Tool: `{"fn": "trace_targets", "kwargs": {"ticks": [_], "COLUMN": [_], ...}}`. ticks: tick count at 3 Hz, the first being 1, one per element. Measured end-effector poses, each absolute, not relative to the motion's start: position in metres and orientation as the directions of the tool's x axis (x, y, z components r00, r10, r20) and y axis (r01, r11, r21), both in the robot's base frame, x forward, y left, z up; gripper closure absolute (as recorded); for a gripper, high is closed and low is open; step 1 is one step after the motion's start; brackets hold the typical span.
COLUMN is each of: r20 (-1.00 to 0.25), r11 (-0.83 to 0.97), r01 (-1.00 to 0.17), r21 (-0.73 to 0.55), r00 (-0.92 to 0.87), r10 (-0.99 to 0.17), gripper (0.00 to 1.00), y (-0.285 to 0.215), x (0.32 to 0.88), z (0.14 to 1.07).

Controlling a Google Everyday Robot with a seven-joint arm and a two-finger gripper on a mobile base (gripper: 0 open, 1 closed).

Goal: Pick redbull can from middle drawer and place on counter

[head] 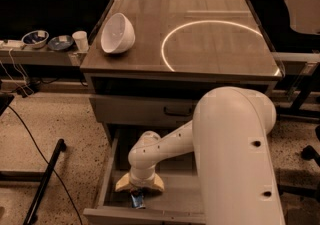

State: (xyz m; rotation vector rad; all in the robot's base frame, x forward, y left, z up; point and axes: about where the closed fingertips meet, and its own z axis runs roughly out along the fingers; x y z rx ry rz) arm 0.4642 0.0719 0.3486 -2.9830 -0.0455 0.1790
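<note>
The middle drawer (181,190) is pulled open low in the cabinet. The redbull can (137,201), blue and silver, lies at the drawer's front left, close to the front wall. My gripper (139,187) reaches down into the drawer directly over the can. Its cream fingers (123,184) are spread to either side, and the can's top end sits between them and is partly hidden. The counter (150,24) with its white circle line is above, and no can is on it. My large white arm covers the drawer's right part.
A white bowl (117,33) lies tipped on the counter's left part. The drawer front with a black handle (177,112) is shut above the open drawer. A side shelf at left holds small bowls (35,39) and a cup (80,40). A black pole (45,184) lies on the floor at left.
</note>
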Motion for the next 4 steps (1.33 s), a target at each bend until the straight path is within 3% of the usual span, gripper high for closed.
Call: {"fn": "trace_targets", "kwargs": {"ticks": [1,2,3,4], "r20": [-0.141,-0.128,-0.128,-0.114], "r11": [-0.986,-0.977,-0.977,-0.952], "r01": [0.023,0.012,0.012,-0.005], "r21": [-0.165,-0.214,-0.214,-0.306], "r00": [0.989,0.991,0.991,0.993], "r10": [0.047,0.040,0.040,0.031], "gripper": [0.20,0.51,0.74,0.97], "y": [0.073,0.070,0.070,0.062], "x": [0.461,0.458,0.458,0.454], "z": [0.342,0.352,0.354,0.363]}}
